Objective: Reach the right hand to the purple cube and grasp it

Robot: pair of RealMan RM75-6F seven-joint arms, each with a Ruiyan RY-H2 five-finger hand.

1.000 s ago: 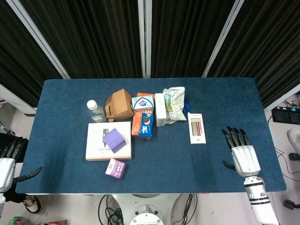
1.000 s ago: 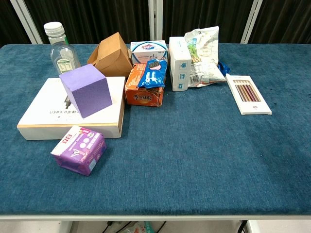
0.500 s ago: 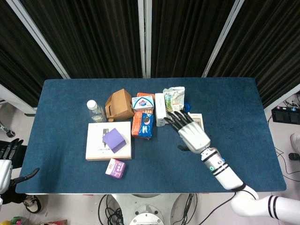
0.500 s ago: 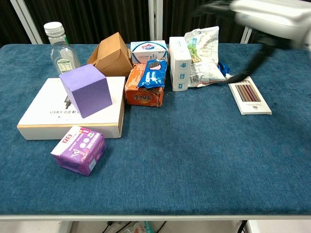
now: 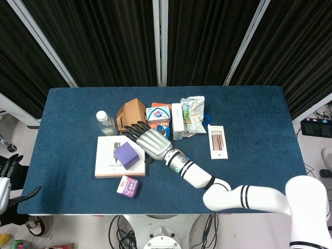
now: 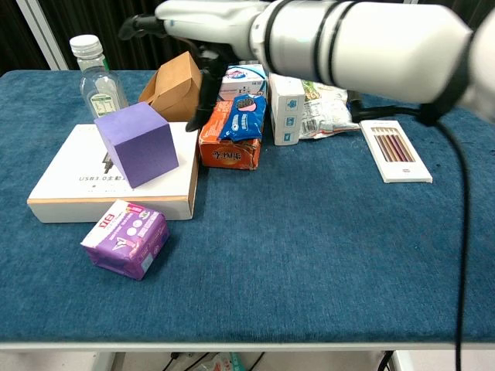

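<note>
- Right hand, fingers spread and holding nothing, hovers just beside the purple cube.
- Cube rests on a flat white box on the blue tabletop.
- Left hand, fingers apart, hangs off the tabletop's edge.

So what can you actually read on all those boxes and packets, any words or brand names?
"USB3.0", followed by characters too blurred to read: on the top face of the flat white box under the purple cube.
Bottle label: too small to read.
Purple packet: print too blurred to read.
Blue cookie packet, blue-and-white box, white carton, snack bag: printing visible, none legible.
Pencil box, brown carton: no readable text.
</note>
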